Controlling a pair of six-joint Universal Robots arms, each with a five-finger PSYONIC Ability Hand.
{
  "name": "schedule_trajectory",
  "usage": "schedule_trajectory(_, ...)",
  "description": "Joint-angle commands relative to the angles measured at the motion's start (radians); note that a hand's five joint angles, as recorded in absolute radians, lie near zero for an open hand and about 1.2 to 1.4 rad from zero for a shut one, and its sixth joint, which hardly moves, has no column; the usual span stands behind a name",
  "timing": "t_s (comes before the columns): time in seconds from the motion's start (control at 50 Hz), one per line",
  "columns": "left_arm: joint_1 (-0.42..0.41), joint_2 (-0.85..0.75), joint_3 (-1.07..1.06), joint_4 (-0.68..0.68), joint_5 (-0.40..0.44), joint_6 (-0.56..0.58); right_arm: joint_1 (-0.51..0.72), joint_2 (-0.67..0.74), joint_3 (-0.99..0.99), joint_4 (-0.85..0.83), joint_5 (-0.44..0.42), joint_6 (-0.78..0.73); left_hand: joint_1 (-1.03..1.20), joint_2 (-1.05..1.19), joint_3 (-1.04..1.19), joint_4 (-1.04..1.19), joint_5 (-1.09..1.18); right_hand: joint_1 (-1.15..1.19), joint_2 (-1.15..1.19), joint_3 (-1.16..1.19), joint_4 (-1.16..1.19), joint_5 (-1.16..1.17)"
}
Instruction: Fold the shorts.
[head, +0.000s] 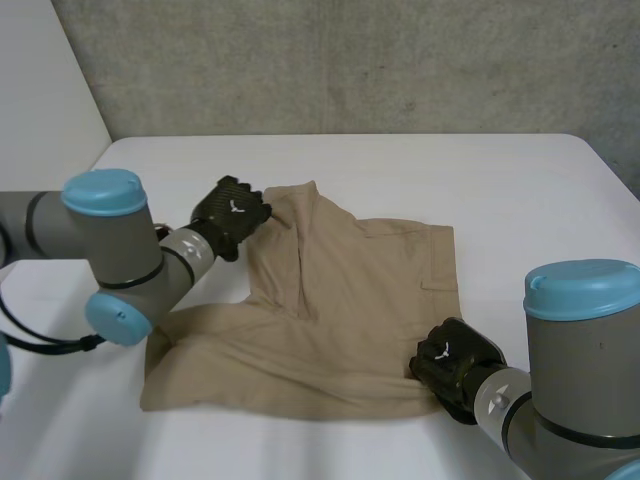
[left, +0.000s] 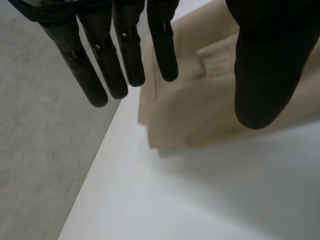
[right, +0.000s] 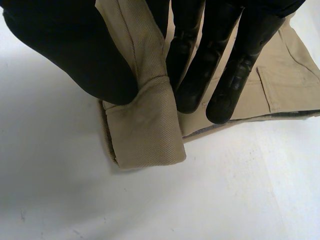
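The tan shorts (head: 340, 300) lie on the white table, with one part folded over and standing up in a ridge near their far left. My left hand (head: 230, 213) hovers at that raised fold's far end. Its fingers (left: 127, 50) are straight and the thumb stands apart, with nothing between them; the shorts (left: 200, 110) lie just beyond the fingertips. My right hand (head: 452, 362) is at the near right corner of the shorts. There its thumb (right: 65, 55) and fingers pinch a rolled hem of the shorts (right: 145, 130) and lift it slightly.
The white table (head: 500, 180) extends wide to the right and behind the shorts. A grey wall (head: 350, 60) rises behind it. Beside my left hand the table's edge runs along the grey wall (left: 40, 150).
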Motion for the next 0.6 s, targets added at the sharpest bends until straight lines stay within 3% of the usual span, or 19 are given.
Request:
schedule_trajectory(0.02,-0.007,-0.113,0.11,-0.001,0.082,-0.002,0.0,0.0,0.0,-0.001,0.0,0.002,0.041,0.048,0.04,0.05,0.057,0.428,0.219,0.201,0.205,0.214)
schedule_trajectory(0.16,-0.005,-0.179,0.177,-0.004,0.082,0.001,0.002,0.003,-0.002,-0.002,0.0,0.002,0.175,0.182,0.175,0.185,0.192,0.428,0.219,0.201,0.205,0.214)
schedule_trajectory(0.22,-0.004,-0.2,0.213,-0.004,0.074,0.001,0.002,0.003,-0.002,-0.002,0.0,0.0,0.491,0.498,0.491,0.501,0.508,0.428,0.219,0.201,0.205,0.214)
schedule_trajectory(0.32,-0.001,-0.201,0.219,-0.004,0.07,0.003,-0.003,0.005,-0.003,-0.002,0.0,0.0,0.812,0.819,0.812,0.821,0.828,0.428,0.219,0.201,0.205,0.214)
schedule_trajectory(0.42,0.015,-0.173,0.176,-0.006,0.03,0.01,-0.007,0.003,-0.006,-0.002,0.0,0.0,0.827,0.834,0.827,0.837,0.843,0.428,0.219,0.201,0.205,0.214)
schedule_trajectory(0.6,0.044,0.014,-0.118,0.003,-0.044,0.055,-0.006,0.003,-0.006,-0.002,0.0,0.002,0.728,0.735,0.727,0.737,0.744,0.428,0.219,0.201,0.205,0.214)
